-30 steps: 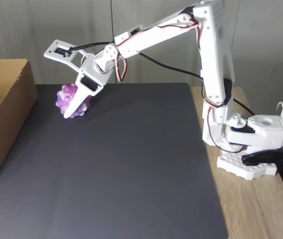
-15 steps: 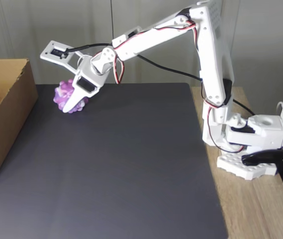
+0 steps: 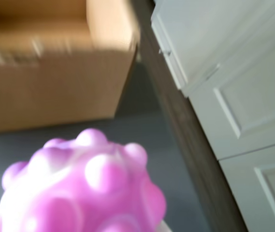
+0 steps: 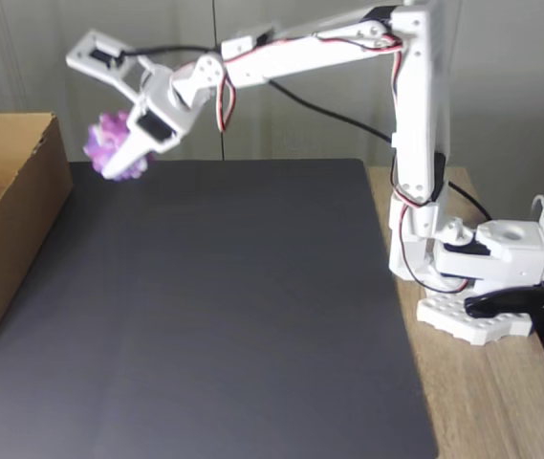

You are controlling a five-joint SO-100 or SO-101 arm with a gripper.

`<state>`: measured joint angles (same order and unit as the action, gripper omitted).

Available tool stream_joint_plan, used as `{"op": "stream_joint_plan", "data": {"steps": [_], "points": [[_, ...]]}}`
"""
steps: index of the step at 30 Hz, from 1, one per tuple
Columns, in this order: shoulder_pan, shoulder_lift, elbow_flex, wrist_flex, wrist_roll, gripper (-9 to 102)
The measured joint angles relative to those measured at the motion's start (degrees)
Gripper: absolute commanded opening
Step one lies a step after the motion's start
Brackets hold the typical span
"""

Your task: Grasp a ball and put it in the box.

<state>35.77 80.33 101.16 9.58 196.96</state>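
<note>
The bumpy purple, pink and white ball (image 4: 110, 141) hangs in the air above the far left of the dark mat, with my gripper (image 4: 116, 164) shut on it. In the wrist view the ball (image 3: 79, 186) looms large and blurred at the bottom. The brown cardboard box (image 4: 9, 206) stands open-topped at the left edge of the fixed view, just left of and below the ball. From the wrist, the box (image 3: 55, 82) lies ahead, blurred, its near corner beside a dark strip of mat.
A dark grey mat (image 4: 224, 316) covers most of the table. The arm's white base (image 4: 482, 277) sits on the wooden tabletop (image 4: 501, 402) at the right. White cabinet panels (image 3: 229, 72) stand along the right of the wrist view.
The arm has lifted the ball off the mat, nearly straight up. The gripper has closed on the ball.
</note>
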Motion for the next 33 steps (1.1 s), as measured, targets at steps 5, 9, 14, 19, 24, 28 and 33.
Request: {"op": "stream_joint_plan", "data": {"steps": [5, 9, 14, 19, 24, 28, 33], "points": [[-1.76, 3.43, -4.31, 2.99, -0.35, 29], [-3.60, 4.66, -9.84, 4.83, -0.62, 29], [-6.59, 4.31, -19.60, 6.24, -0.88, 29], [-10.55, -0.44, -29.88, 7.65, -0.88, 28], [-14.24, -5.54, -36.91, 7.56, -0.97, 28], [-16.17, -11.95, -43.59, 7.56, -0.97, 29], [-16.79, -21.53, -54.67, 7.56, -0.97, 29]]}}
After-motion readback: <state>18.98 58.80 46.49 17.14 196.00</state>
